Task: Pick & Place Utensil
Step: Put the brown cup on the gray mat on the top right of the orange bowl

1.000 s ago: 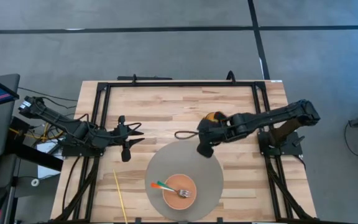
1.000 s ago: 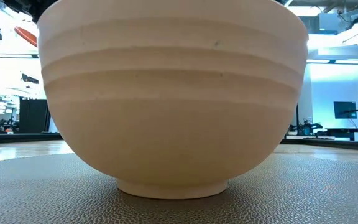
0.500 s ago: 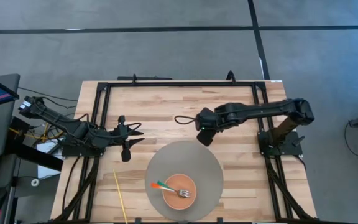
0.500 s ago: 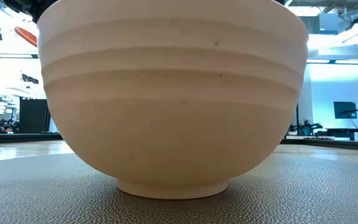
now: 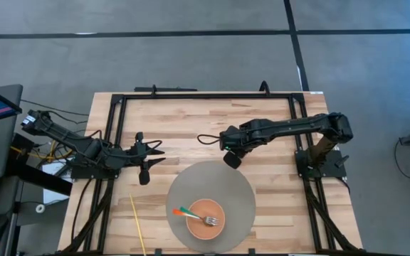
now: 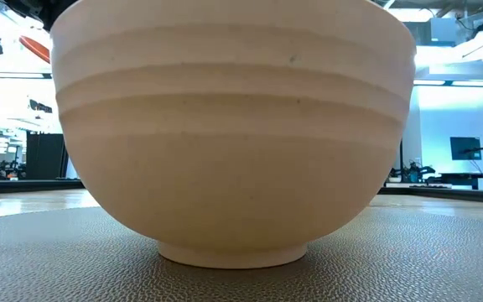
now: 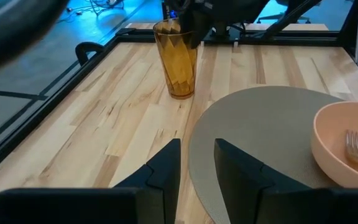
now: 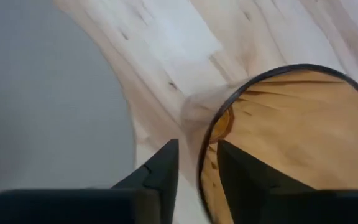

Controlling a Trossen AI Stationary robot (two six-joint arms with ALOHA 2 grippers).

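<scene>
A fork [image 5: 210,220] with an orange-and-green handle lies in the pink bowl [image 5: 205,215], its handle over the bowl's rim. The bowl stands on a round grey mat [image 5: 191,185] and fills the low view [image 6: 233,126]. An amber cup [image 7: 176,59] stands upright on the wood just beyond the mat's far edge. My right gripper [image 5: 231,158] sits over it and hides it in the high view. My left gripper [image 5: 155,153] waits, part open, near the table's left side. My right gripper [image 8: 197,155] has the amber cup's rim [image 8: 211,134] between its two fingers. One finger [image 8: 244,177] is inside the cup and the other finger [image 8: 160,174] is outside, coming from above. The cup stays upright with its base [image 7: 180,94] on the table.
A thin yellow stick [image 5: 137,220] lies on the wood near the table's near left corner. A black frame [image 5: 205,96] runs along the table's far and side edges. Bare wood shows between the two arms and beyond the mat.
My right arm has drawn back from the mat's far edge, toward the table's far edge and a little to the left. The amber cup showed beside the arm a second ago and is now covered by it. The left arm, bowl and fork have kept still.
</scene>
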